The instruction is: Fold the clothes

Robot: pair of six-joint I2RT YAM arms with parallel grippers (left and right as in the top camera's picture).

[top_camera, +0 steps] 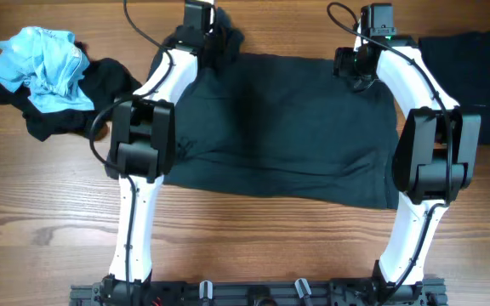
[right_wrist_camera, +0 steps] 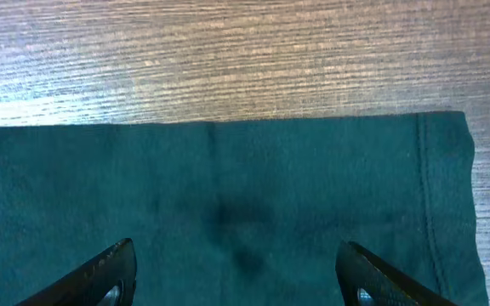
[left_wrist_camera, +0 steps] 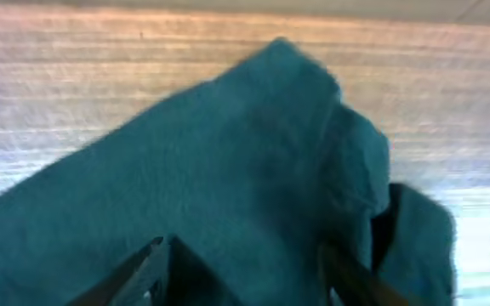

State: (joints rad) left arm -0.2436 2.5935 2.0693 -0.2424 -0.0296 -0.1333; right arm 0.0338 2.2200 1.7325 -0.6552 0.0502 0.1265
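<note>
black shirt (top_camera: 287, 127) lies flat mid-bench (top_camera: 253, 246), long axis left-right | far edge straight, stitched hem at far-right corner, bare wood beyond and nearside | left fingers (left_wrist_camera: 147, 270) apart astride bunched far-left corner | right fingers (right_wrist_camera: 100, 276) apart over far-right edge | light blue garment (top_camera: 45, 68) heaped far left, well apart

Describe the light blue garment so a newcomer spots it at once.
On the wooden table, go to the far left corner, beyond the large dark shirt spread in the middle. The crumpled light blue garment lies atop a black garment, the only pale cloth in view.
</note>
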